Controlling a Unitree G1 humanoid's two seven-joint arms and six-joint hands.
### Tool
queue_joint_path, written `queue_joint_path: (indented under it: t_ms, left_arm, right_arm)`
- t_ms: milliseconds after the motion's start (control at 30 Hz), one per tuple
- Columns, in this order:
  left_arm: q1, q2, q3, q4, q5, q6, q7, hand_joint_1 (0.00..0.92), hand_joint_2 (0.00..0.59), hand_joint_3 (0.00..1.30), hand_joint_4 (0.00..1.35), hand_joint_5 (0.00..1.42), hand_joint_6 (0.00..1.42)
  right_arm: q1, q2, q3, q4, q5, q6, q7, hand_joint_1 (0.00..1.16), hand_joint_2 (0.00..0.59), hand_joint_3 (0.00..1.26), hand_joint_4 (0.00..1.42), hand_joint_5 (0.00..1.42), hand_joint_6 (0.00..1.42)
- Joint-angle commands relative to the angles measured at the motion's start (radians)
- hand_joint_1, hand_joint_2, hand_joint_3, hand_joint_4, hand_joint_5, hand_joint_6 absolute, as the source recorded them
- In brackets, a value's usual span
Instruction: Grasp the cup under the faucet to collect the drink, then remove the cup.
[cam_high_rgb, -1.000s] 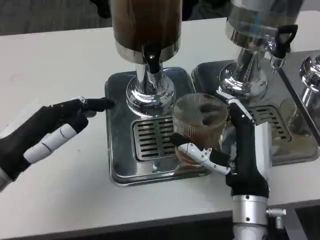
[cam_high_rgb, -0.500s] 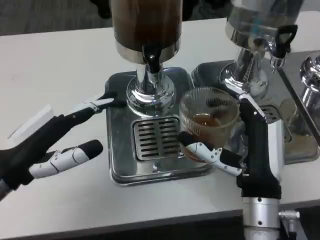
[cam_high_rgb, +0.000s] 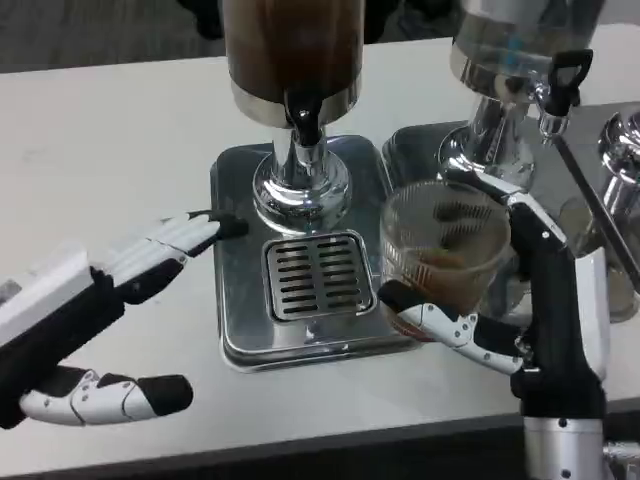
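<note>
Holding ribbed cup (cam_high_rgb: 445, 250) with brown drink, right hand (cam_high_rgb: 520, 310) wrapped around it; left hand (cam_high_rgb: 95, 310) spread, holding nothing.

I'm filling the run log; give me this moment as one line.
phase: removing cup | right hand: holds ribbed glass cup with brown drink, off drip grate | left hand: open, empty

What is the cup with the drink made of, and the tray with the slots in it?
The cup looks like clear ribbed plastic or glass: you can see the brown drink through its wall. The tray looks like polished metal, probably steel: it is silvery and mirrors the dispenser above it.
</note>
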Motion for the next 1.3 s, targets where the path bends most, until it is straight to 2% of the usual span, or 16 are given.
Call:
queue_joint_path:
  t_ms: [33, 300, 600, 867, 1300]
  left_arm:
    - [0.033, 0.051, 0.008, -0.034, -0.006, -0.053, 0.012, 0.000, 0.135, 0.04, 0.00, 0.00, 0.00]
    - [0.058, 0.118, 0.022, -0.047, 0.015, -0.157, 0.012, 0.000, 0.128, 0.03, 0.00, 0.00, 0.00]
    - [0.097, 0.192, 0.008, -0.071, -0.027, -0.215, 0.019, 0.000, 0.126, 0.02, 0.00, 0.00, 0.00]
    - [0.145, 0.221, 0.007, -0.093, -0.042, -0.244, 0.024, 0.000, 0.126, 0.02, 0.00, 0.00, 0.00]
    - [0.173, 0.230, 0.011, -0.124, -0.041, -0.240, 0.029, 0.000, 0.122, 0.04, 0.00, 0.00, 0.00]
  right_arm:
    - [0.035, 0.000, -0.019, -0.094, 0.026, -0.013, 0.034, 1.07, 0.091, 0.81, 0.98, 1.15, 1.42]
    - [0.094, 0.003, -0.042, -0.177, 0.052, -0.008, 0.099, 1.07, 0.091, 0.81, 0.98, 1.16, 1.42]
    - [0.127, 0.018, -0.051, -0.217, 0.064, -0.009, 0.140, 1.07, 0.091, 0.82, 1.00, 1.16, 1.42]
    - [0.142, 0.028, -0.056, -0.238, 0.074, -0.007, 0.168, 1.07, 0.098, 0.83, 1.00, 1.16, 1.42]
    - [0.144, 0.037, -0.064, -0.249, 0.077, -0.003, 0.186, 1.07, 0.100, 0.83, 1.00, 1.17, 1.42]
